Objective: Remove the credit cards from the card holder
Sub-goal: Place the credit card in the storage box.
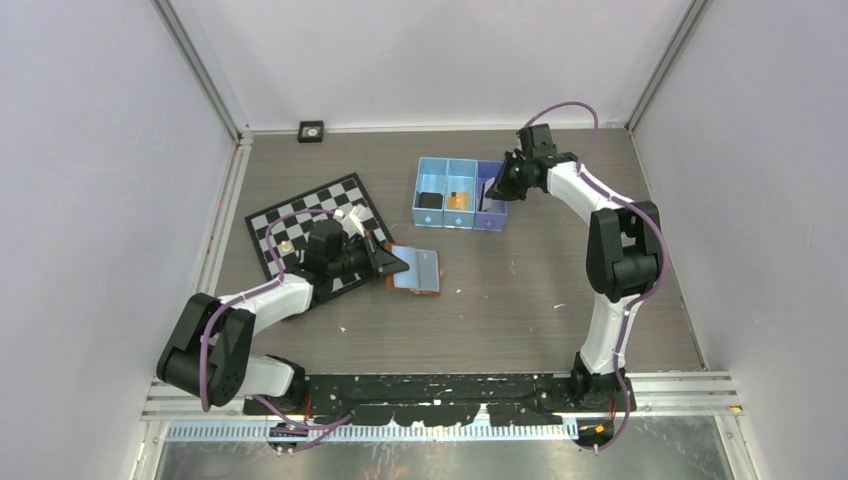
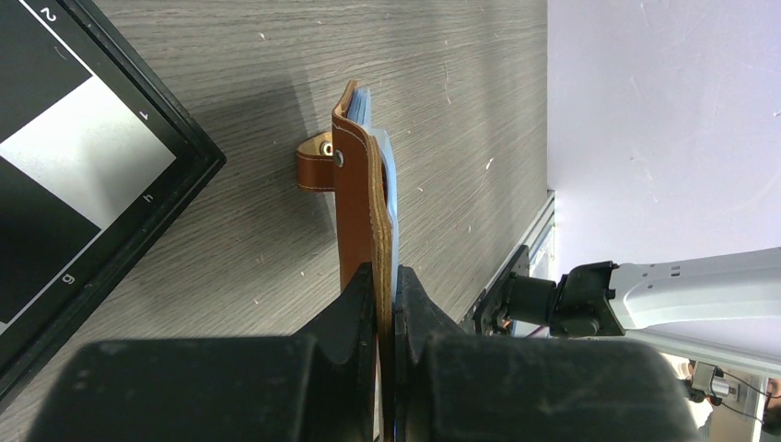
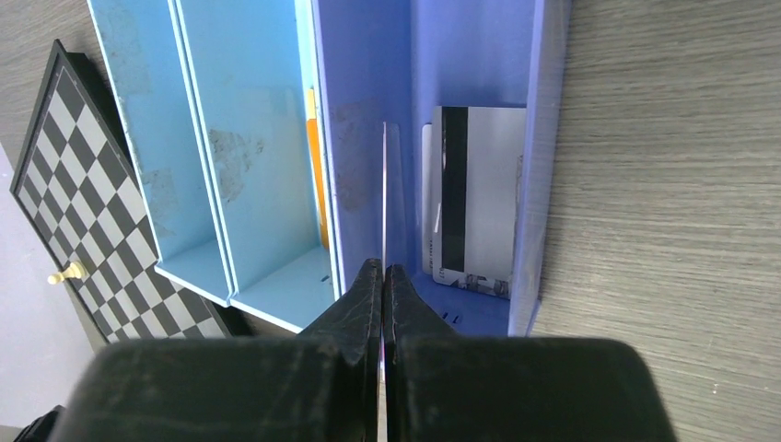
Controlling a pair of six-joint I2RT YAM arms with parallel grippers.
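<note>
Purple compartment holds grey cards; brown holder holds blue sleeves.

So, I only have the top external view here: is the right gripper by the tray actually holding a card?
Observer: Yes. From its wrist camera, the right gripper is shut on a thin card, seen edge-on, pointing into the purple end compartment of the tray.
Operator: Anything lying in that compartment?
Observer: A grey card with a dark stripe rests in it, over another pale card.
Operator: And the left arm?
Observer: The left gripper pinches the edge of the brown card holder, with pale blue sleeves showing inside it.
</note>
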